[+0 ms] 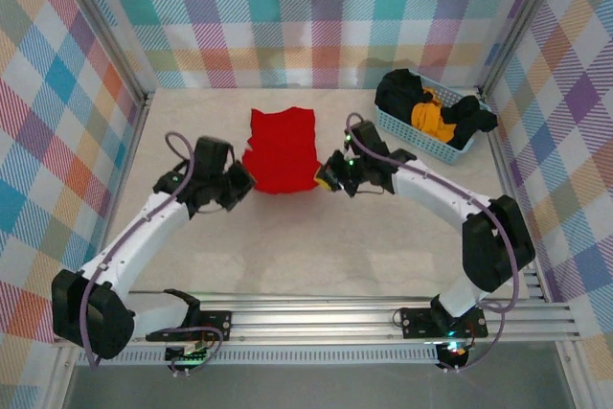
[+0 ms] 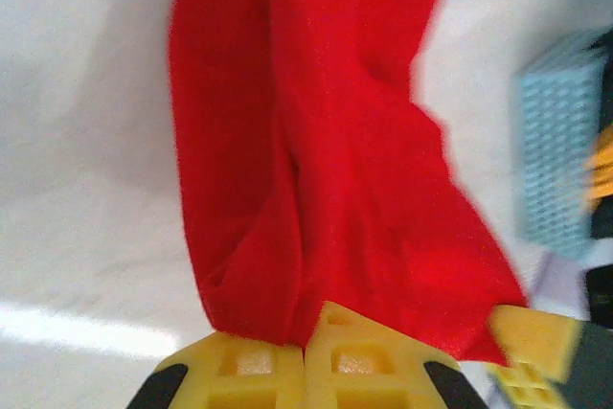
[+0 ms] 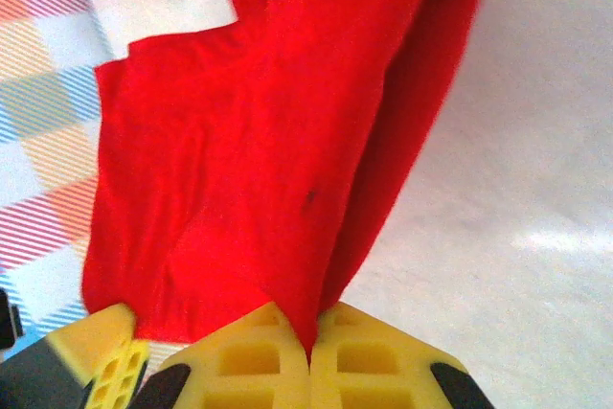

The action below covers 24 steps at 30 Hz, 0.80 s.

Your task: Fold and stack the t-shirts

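A bright red t-shirt point(image 1: 282, 148) lies partly folded in the middle of the table, its near edge lifted. My left gripper point(image 1: 241, 182) pinches the near left corner, its yellow fingers point(image 2: 251, 369) shut on the red t-shirt point(image 2: 316, 150). At the near right corner my right gripper point(image 1: 330, 177) is shut on the same red cloth point(image 3: 259, 141), which is caught between its yellow fingers point(image 3: 378, 363). Black t-shirts point(image 1: 407, 93) and an orange-yellow t-shirt point(image 1: 431, 117) are heaped in the basket at the back right.
A light blue lattice basket point(image 1: 414, 139) stands at the back right corner, also seen as the basket point(image 2: 556, 155) in the left wrist view. Plaid walls point(image 1: 326, 7) enclose the table on three sides. Bare tabletop point(image 1: 316, 246) spreads in front of the shirt.
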Motion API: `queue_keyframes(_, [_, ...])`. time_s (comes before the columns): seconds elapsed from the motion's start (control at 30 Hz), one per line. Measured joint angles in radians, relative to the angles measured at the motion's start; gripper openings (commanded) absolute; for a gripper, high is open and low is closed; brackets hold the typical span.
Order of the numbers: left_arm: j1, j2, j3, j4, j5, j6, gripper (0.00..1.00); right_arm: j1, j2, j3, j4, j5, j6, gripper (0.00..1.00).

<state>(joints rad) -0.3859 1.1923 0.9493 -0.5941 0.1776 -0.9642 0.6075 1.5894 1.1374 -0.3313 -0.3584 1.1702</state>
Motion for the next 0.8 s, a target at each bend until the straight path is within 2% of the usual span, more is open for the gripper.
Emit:
queue_keyframes(0.17, [-0.038,-0.124,-0.217,-0.054,0.048,-0.019,0.0,0.086,-0.034,-0.161,-0.023,-0.019,0.027,0.0])
queue_keyframes(0.37, [-0.067,-0.249,-0.323,-0.075,0.126,-0.054,0.0,0.177,-0.155,-0.267,-0.06,-0.011,0.074,0.0])
queue_keyframes(0.57, [-0.071,-0.282,-0.268,-0.116,0.135,-0.069,0.0,0.176,-0.215,-0.238,-0.107,0.024,0.095,0.0])
queue_keyframes(0.8, [-0.045,-0.122,-0.029,-0.111,0.109,-0.06,0.0,0.082,-0.149,-0.032,-0.185,0.051,0.092,0.0])
